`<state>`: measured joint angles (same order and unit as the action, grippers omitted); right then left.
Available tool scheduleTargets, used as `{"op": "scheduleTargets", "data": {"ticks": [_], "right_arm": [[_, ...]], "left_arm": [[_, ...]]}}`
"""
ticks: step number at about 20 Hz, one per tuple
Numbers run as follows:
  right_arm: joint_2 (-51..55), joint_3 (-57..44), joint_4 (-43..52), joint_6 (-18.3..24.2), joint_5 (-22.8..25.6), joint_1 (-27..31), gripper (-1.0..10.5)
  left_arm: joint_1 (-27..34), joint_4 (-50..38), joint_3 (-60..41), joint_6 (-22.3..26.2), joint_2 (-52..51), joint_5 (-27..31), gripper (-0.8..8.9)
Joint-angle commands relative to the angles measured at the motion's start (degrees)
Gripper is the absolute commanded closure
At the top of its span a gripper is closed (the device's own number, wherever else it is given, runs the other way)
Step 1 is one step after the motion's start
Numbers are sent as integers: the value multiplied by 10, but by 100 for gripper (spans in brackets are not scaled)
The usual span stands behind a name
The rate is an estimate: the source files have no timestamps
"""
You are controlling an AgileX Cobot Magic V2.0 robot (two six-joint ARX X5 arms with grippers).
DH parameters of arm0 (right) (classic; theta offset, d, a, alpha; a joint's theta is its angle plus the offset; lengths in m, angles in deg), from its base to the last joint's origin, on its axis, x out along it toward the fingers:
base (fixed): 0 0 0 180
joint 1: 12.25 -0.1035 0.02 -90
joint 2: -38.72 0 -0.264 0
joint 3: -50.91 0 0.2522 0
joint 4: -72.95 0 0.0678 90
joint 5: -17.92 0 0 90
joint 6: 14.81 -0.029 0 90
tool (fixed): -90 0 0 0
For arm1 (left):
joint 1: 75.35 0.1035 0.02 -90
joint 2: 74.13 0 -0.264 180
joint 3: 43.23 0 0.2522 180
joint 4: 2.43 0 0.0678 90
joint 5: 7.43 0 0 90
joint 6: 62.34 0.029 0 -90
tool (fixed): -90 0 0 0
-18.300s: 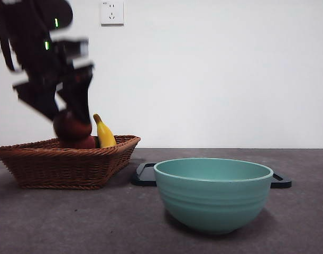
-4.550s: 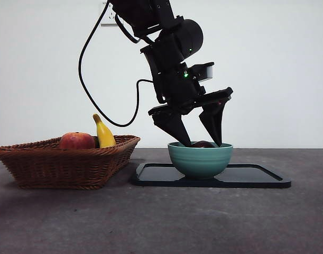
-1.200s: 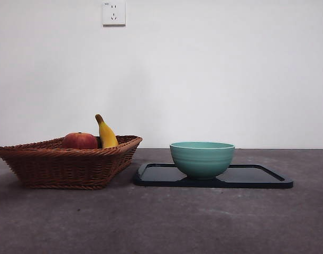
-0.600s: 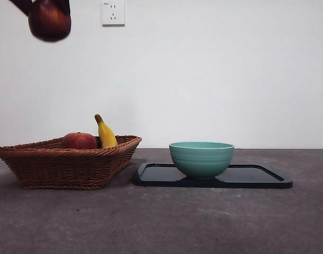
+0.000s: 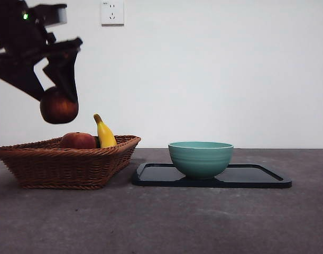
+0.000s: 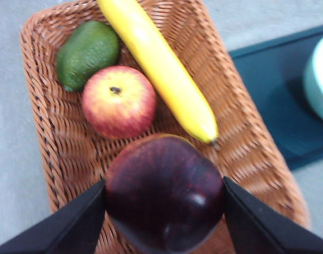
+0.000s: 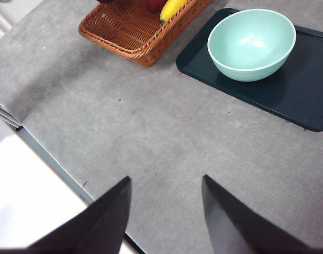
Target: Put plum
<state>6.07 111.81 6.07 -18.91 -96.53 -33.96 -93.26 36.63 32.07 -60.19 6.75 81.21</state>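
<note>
My left gripper (image 5: 54, 95) is shut on the dark maroon plum (image 5: 58, 106), holding it in the air above the wicker basket (image 5: 71, 164) at the left. In the left wrist view the plum (image 6: 164, 196) sits between the two black jaws, over the basket (image 6: 256, 153). The teal bowl (image 5: 200, 157) stands empty on the dark tray (image 5: 256, 179) to the right of the basket; it also shows in the right wrist view (image 7: 251, 42). My right gripper (image 7: 164, 211) is open and empty, high above the bare table.
The basket holds a red-orange apple (image 6: 119, 100), a yellow banana (image 6: 161, 69) and a green fruit (image 6: 87, 53). The apple (image 5: 77, 140) and banana (image 5: 104, 133) rise above the basket's rim. The table's edge (image 7: 55, 164) runs below the right gripper.
The left gripper has come up with the plum from inside the basket to just above the basket. The bowl has moved from in front of the tray onto it; the tray and basket have not moved.
</note>
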Motion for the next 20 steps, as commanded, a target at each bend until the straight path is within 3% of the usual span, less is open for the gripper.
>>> {"op": "scheduleTargets", "data": {"ticks": [1, 6, 20], "right_arm": [[-2, 5, 6, -13, -1, -2, 734], [-2, 5, 8, -20, -1, -2, 734], [-2, 5, 8, -32, 6, -2, 734]], "left_arm": [[1, -55, -19, 26, 13, 2, 538], [3, -99, -32, 45, 43, 1, 538], [3, -76, -32, 43, 137, -2, 532]]}}
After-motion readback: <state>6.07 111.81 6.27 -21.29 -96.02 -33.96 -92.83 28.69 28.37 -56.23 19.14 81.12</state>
